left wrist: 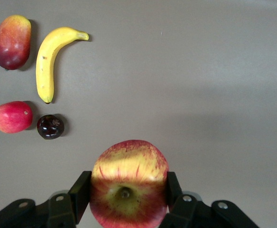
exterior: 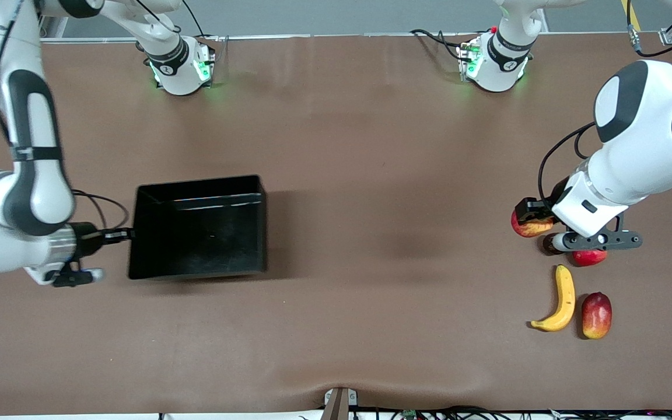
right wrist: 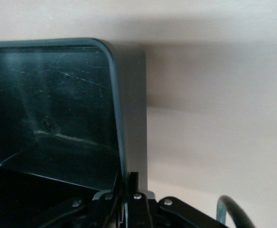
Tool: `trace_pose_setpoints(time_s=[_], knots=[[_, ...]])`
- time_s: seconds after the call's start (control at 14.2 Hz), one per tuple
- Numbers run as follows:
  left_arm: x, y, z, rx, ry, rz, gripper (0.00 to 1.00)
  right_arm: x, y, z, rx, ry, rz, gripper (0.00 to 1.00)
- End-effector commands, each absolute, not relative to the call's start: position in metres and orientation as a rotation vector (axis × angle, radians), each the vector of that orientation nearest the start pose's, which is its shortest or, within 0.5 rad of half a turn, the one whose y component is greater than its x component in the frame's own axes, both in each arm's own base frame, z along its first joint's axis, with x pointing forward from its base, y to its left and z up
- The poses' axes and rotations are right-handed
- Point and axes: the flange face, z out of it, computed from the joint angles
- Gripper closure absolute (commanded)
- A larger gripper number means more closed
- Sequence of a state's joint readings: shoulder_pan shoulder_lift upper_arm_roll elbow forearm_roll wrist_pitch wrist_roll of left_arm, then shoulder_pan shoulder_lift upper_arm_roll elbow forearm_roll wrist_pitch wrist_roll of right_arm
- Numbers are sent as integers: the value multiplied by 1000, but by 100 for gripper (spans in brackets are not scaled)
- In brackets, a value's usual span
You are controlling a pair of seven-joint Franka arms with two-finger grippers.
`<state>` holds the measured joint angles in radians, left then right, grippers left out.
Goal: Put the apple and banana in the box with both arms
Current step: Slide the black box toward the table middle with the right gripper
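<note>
Brown and wide, the table (exterior: 342,146) fills the whole front view. The two big white arms reach down from the robots' bases.

The box (exterior: 196,227) is black and sits toward the right arm's end of the table. It looks empty. The right gripper (right wrist: 127,187) pinches one wall of the box, with its fingers pressed tight on the thin rim.

The left gripper (left wrist: 126,192) is at the left arm's end of the table. Its fingers squeeze the apple (left wrist: 129,183) from both sides, stem end up.

The banana (exterior: 560,300) lies on the table, nearer to the front camera than the apple. A mango-like fruit (exterior: 597,315) lies just beside it. A plain red fruit (exterior: 589,257) and a small dark round fruit (left wrist: 50,126) sit close together between the banana and the apple.

I think the step now is to bring the box over toward the apple. The grip should stay firm and the apple should stay up, so the nearby fruits do not get bumped. The right arm should move the box toward the left arm.

In the front view the left arm covers most of the apple, but it is off the table.
</note>
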<state>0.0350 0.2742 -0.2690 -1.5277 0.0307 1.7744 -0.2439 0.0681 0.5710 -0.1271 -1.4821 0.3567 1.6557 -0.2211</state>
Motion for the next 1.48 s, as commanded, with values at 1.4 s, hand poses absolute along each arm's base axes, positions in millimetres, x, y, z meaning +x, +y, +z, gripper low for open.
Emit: trace_pose_setpoints(time_s=[1.4], knots=[[610,-129,522,-3142,-44,71,100,601,379,257,-2782,208,342,100]])
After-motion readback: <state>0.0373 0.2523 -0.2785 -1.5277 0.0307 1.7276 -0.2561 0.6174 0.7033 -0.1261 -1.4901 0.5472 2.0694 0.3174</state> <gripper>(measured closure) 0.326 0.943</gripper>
